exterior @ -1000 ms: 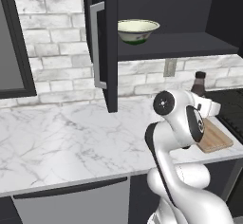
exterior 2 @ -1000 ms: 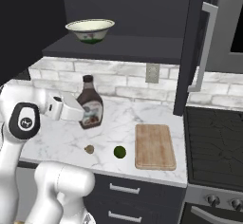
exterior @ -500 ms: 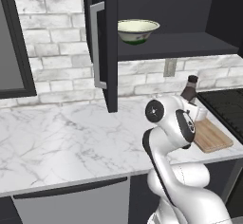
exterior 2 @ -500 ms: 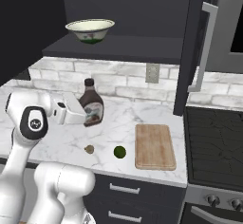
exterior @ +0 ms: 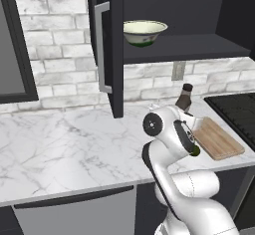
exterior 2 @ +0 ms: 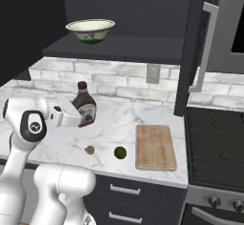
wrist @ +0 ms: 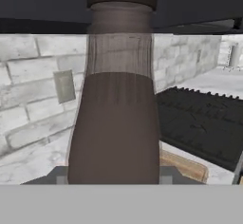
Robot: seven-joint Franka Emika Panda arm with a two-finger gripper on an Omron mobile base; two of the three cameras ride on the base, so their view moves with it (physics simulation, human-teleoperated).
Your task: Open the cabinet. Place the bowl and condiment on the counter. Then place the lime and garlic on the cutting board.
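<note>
The black cabinet (exterior: 117, 45) (exterior 2: 198, 28) stands open. On its shelf sits the cream bowl (exterior: 144, 31) (exterior 2: 90, 30) with a green band. My gripper (exterior 2: 80, 116) (wrist: 114, 178) is shut on the dark-brown condiment (exterior 2: 85, 106) (exterior: 184, 98) (wrist: 118, 99), which leans slightly, low over the marble counter (exterior 2: 114, 124) (exterior: 60, 144). Whether its base touches the marble I cannot tell. The garlic (exterior 2: 89, 149) and the lime (exterior 2: 120, 153) (exterior: 195, 151) lie on the counter, left of the wooden cutting board (exterior 2: 155, 146) (exterior: 216, 138).
A black stove (exterior 2: 214, 143) (exterior: 234, 109) adjoins the counter on the right. The open right door with its silver handle (exterior 2: 205, 47) hangs over the counter's right end. A dark-framed window (exterior: 12, 45) is at the far left. A wall outlet (exterior 2: 152, 73) sits in the brick backsplash.
The arm has drawn the held bottle a little left and lower, closer to the counter. The bowl, lime, garlic and board have not moved.
</note>
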